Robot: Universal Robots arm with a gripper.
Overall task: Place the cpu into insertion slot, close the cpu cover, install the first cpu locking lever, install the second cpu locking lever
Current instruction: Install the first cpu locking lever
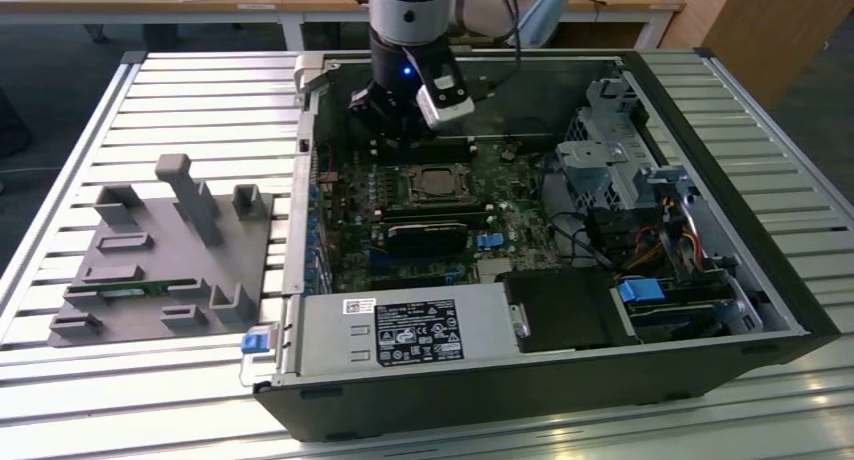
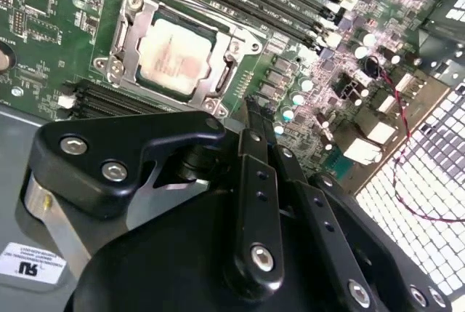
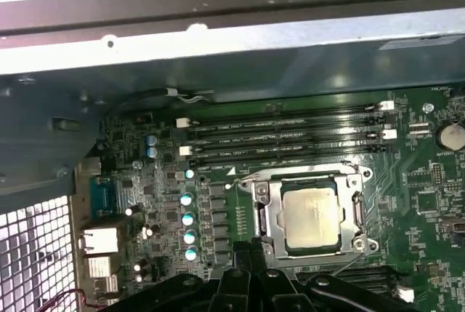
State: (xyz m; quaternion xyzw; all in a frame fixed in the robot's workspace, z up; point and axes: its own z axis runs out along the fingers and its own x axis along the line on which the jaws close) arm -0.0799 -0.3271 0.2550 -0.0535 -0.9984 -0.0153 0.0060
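A slatted table (image 1: 160,90) carries an open case (image 1: 534,400), seen in the exterior view. At 9 o'clock of the case lies a grey fixture (image 1: 147,280). The arm (image 1: 410,15) comes down into the case at its 12 o'clock edge. A labelled silver box (image 1: 400,332) fills the case's 7 o'clock corner, and metal bays (image 1: 607,160) stand at 3 o'clock. The green board (image 1: 527,195) covers the floor of the case between them.

The cpu (image 1: 434,185) sits in its socket near the middle of the board, flat, with its grey top up. The arm's dark end hangs at about 11 o'clock of the cpu, close above the board.

In the second wrist view the cover (image 2: 221,76) lies down flat as a frame around the cpu, whose top shows through the window. The gripper (image 2: 252,112) is narrow, its tips drawn together with nothing between them, just beside the socket's edge and off the cpu.
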